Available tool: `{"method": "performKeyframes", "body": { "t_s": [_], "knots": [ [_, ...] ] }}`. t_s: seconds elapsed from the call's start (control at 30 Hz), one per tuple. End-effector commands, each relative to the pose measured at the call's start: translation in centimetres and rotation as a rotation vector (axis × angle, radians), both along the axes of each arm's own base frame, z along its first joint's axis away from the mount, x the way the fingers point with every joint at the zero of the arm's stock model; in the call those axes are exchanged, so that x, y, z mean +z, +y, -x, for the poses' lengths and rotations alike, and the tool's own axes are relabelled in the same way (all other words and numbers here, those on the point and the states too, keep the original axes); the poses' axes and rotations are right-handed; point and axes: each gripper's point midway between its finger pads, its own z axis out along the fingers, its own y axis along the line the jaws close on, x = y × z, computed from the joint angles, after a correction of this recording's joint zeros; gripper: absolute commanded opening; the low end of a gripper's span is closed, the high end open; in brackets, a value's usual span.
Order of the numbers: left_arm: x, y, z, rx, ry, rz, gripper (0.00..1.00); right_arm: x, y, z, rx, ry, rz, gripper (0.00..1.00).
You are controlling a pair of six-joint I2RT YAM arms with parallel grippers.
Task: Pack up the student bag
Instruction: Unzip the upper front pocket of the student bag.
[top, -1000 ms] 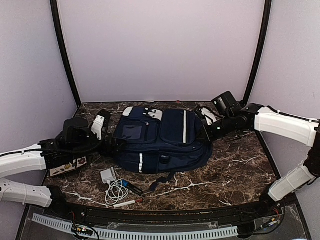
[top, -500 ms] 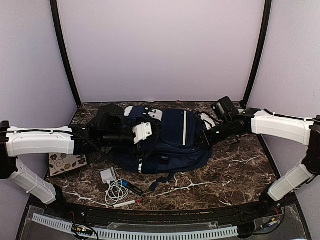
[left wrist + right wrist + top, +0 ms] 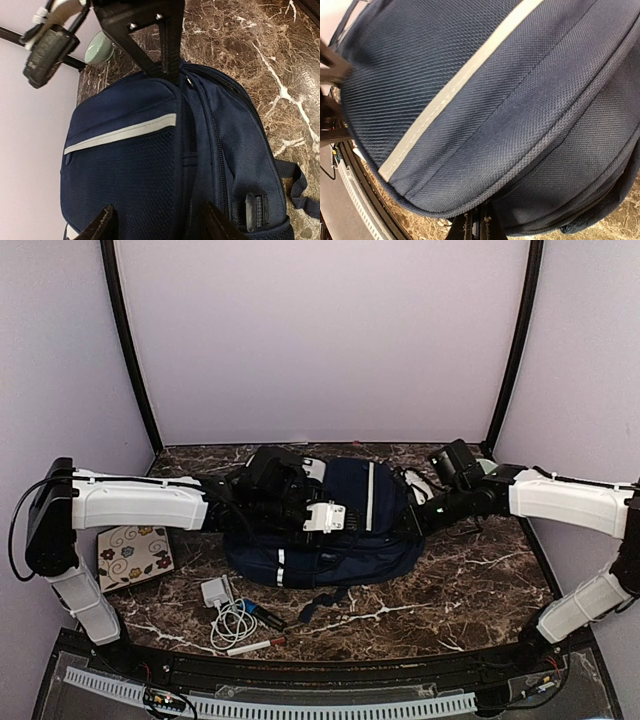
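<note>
The student bag (image 3: 345,525) is a dark navy backpack with white stripes, lying flat mid-table. My left gripper (image 3: 343,522) hovers open just above its front pocket; in the left wrist view (image 3: 162,225) both fingers straddle the mesh panel of the bag (image 3: 150,165) and hold nothing. My right gripper (image 3: 412,512) is at the bag's right end. In the right wrist view (image 3: 476,226) its fingers are pinched together on the zipper seam at the bag's edge (image 3: 485,125). The left wrist view shows that right gripper (image 3: 170,75) clamped at the bag's far edge.
A floral card (image 3: 130,557) lies at the left. A white charger (image 3: 215,591) with a coiled cable (image 3: 235,623), a dark marker (image 3: 266,617) and a pen (image 3: 255,645) lie in front of the bag. A pale cup (image 3: 98,46) stands behind the right gripper.
My left arm has swung from the table's left side rightwards over the bag, uncovering the floral card. My right gripper has stayed at the bag's right end.
</note>
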Motion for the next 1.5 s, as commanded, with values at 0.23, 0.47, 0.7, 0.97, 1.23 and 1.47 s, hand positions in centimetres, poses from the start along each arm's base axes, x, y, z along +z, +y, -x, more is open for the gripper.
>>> {"method": "performKeyframes", "body": {
  "t_s": [0.23,0.47,0.7,0.97,1.23,1.47],
  "knots": [
    [-2.4,0.1,-1.0,0.013,0.016,-0.135,0.12,2.3,0.8,2.5,0.085,-0.011,-0.104,0.00],
    [0.4,-1.1,-3.0,0.171,0.088,0.006,0.00,3.6,2.6,5.3,0.188,-0.050,-0.117,0.00],
    [2.5,-2.4,-1.2,0.114,0.222,0.119,0.00,7.2,6.8,6.1,0.222,-0.127,-0.277,0.00],
    [4.2,-2.7,0.1,0.067,0.262,0.206,0.00,8.9,10.3,4.3,0.180,-0.137,-0.481,0.00],
    [3.9,-1.1,-0.6,0.104,0.277,0.223,0.00,8.1,9.2,3.2,0.105,-0.157,-0.383,0.16],
    [6.0,1.6,-0.8,0.264,0.369,0.289,0.79,7.9,5.4,3.2,-0.019,-0.149,-0.245,0.39]
  ]
}}
